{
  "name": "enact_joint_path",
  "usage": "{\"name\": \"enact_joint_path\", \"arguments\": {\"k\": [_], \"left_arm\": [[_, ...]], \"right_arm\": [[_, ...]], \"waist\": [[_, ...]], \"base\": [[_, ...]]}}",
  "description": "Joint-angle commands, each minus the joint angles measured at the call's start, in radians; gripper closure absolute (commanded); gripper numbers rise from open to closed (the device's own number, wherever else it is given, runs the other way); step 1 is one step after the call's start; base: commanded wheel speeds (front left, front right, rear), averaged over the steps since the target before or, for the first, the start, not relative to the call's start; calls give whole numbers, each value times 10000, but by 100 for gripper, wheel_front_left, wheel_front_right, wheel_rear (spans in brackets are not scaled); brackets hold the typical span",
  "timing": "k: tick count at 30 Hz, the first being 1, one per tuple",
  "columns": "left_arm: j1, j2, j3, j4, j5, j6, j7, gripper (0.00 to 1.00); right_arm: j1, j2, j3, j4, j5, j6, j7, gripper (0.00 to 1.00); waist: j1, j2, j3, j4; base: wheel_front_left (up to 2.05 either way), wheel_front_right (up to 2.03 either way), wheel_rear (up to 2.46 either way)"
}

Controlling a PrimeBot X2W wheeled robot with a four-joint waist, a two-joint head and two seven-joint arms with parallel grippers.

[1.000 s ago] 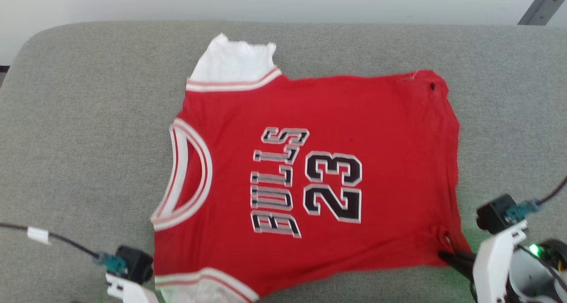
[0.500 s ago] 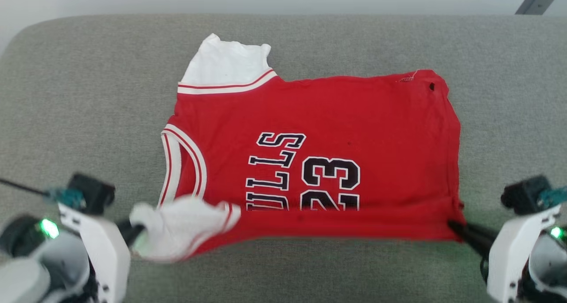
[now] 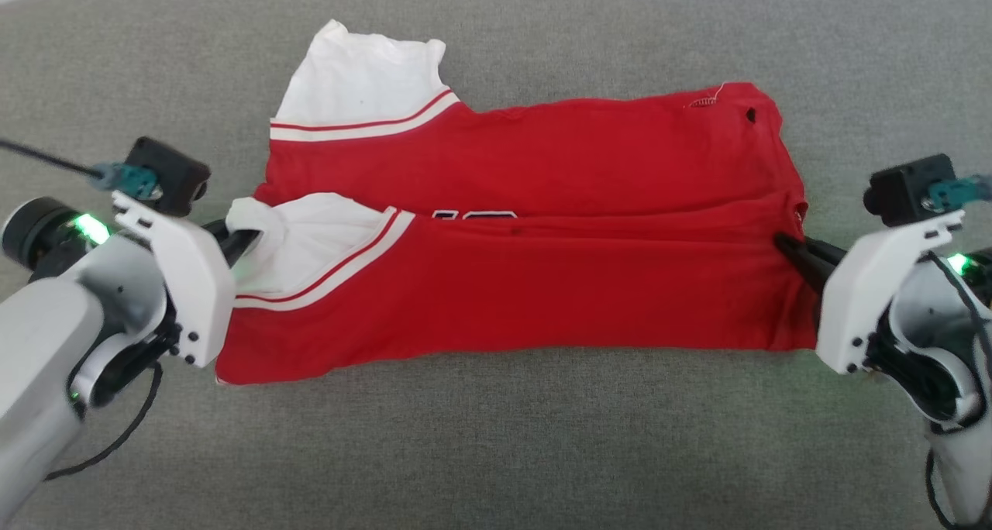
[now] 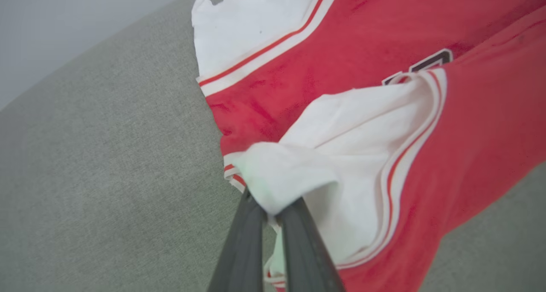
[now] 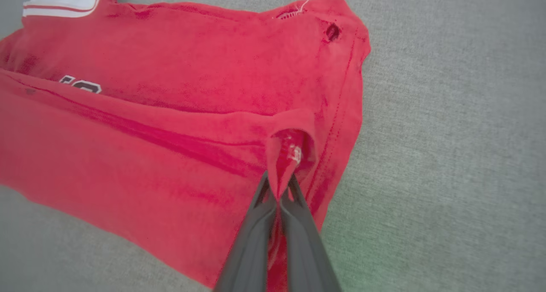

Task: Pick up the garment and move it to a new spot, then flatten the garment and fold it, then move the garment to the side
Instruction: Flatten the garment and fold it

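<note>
Grey woven cushion point(image 3: 496, 437) bears the bright red soft jersey garment point(image 3: 542, 282), left gripper point(image 3: 240, 239) pinching its white sleeve point(image 3: 310, 235), right gripper point(image 3: 779, 241) its hem point(image 3: 792, 214).

Our left arm point(image 3: 85, 321) comes in from the lower left of the head view, with its white wrist shell turned inward and a green light glowing near the wrist. The left jaws are closed tight, their dark fingers point(image 4: 245, 249) pinching the shirt point(image 3: 542, 290) by a white sleeve. Our right arm point(image 3: 883, 297) mirrors it from the right edge, also with a green light lit. The right jaws are pressed together too, their fingers point(image 5: 256, 240) nipping a red corner fold. The two sets of fingers point inward, toward each other.
</note>
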Motion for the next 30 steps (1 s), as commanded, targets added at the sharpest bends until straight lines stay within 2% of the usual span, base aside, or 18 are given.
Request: {"name": "enact_joint_path", "arguments": {"k": [1,5,9,11,12,13,14,15,20,23,27,30], "left_arm": [[-296,-285,-125,626,162,-250,-5,100],[-843,-1093,-326,2275,364,-848,-271,100],[-1109,-1721,-520,3639,151,-1204,-451,100],[-1206,-1942,-545,4288,23,-1291,-455,100],[-1211,-2016,-529,4559,-115,-1326,-396,100],[-1207,-2094,-513,4770,-251,-1339,-366,79],[-1261,-2142,-457,4913,-389,-1348,-416,36],[-1302,-2162,-396,5037,-541,-1370,-415,0],[-1303,-1930,-423,4849,-815,-1420,-94,0],[-1072,-1616,-349,4374,-949,-1289,9,0],[-609,-1081,-206,3274,-1217,-848,240,0],[-84,-619,-97,2150,-1656,-261,589,0]], "right_arm": [[-292,72,77,473,-155,-3,-134,100],[-896,254,445,1604,-226,-3,-462,100],[-1373,380,888,2513,-180,-3,-787,100],[-1510,428,1126,2845,-76,-3,-882,79],[-1564,437,1187,2972,-21,-3,-926,62],[-1609,445,1123,3174,31,-3,-920,40],[-1659,425,1145,3260,45,-4,-903,0],[-1696,389,1251,3230,113,-4,-929,0],[-1506,148,1244,2770,424,-3,-1403,0],[-1181,-102,1122,2208,505,-3,-1848,0],[-618,-222,680,1419,369,-3,-2485,0],[-140,-100,221,814,147,-1,-2987,0]], "waist": [[0,-1,130,-29],[0,-1,343,-89],[0,-1,459,-161],[0,-1,477,-193],[0,-1,470,-206],[0,-1,445,-218],[0,-1,419,-222],[0,-1,384,-219],[0,-1,118,-152],[0,-1,-70,-84],[0,-1,-261,-42],[0,-1,-329,-75]], "base": [[0,0,0],[0,0,0],[0,0,0],[0,0,0],[0,0,0],[0,0,0],[0,0,0],[0,0,0],[0,0,0],[0,0,0],[0,0,0],[0,0,0]]}}
